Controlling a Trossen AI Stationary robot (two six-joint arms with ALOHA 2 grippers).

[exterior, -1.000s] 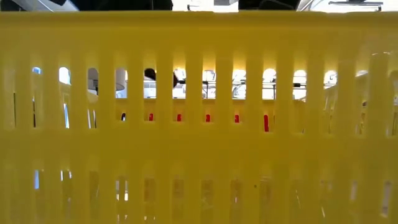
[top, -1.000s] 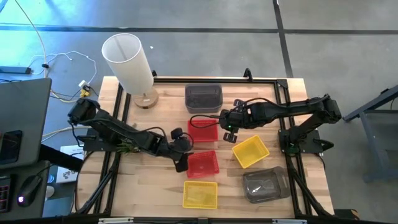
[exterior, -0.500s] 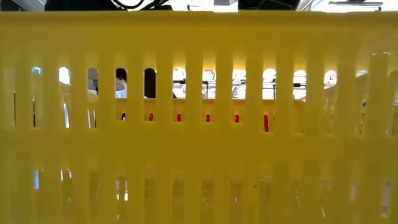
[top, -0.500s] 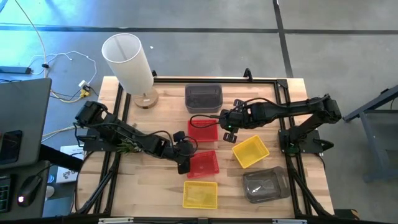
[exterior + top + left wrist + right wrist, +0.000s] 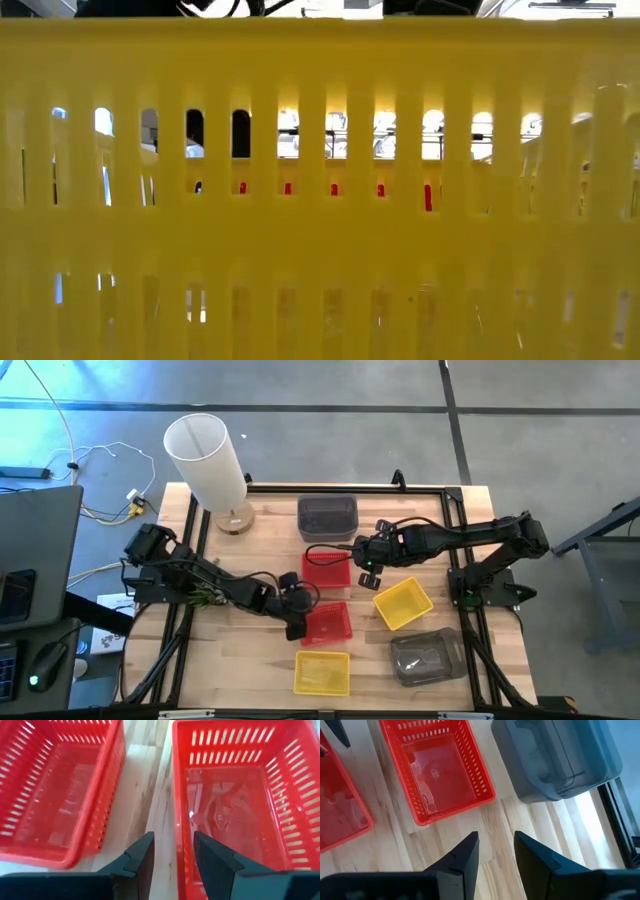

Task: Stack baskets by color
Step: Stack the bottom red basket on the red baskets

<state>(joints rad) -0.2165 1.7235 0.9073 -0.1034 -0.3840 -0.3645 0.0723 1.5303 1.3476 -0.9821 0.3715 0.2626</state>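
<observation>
Two red baskets rest on their bottoms at the table's middle, a far one [image 5: 326,569] and a near one [image 5: 327,622]. My left gripper [image 5: 294,624] is open at the near red basket's left end. In its wrist view the left gripper [image 5: 174,857] has one finger over the wood outside that basket's wall [image 5: 178,820] and the other inside the basket. My right gripper [image 5: 368,567] hangs open over bare wood right of the far red basket [image 5: 437,767], holding nothing. Two yellow baskets [image 5: 403,603] [image 5: 322,672] and two dark grey baskets [image 5: 327,516] [image 5: 427,657] also rest on the table.
A tall white cylinder on a wooden base [image 5: 207,455] stands at the far left corner. A black rail frame [image 5: 440,490] borders the tabletop. The near yellow basket's slotted wall [image 5: 320,200] fills the low view. Bare wood shows between the two red baskets [image 5: 145,795].
My left gripper has sunk toward the near red basket's left end, staying open. The baskets and my right arm have kept still.
</observation>
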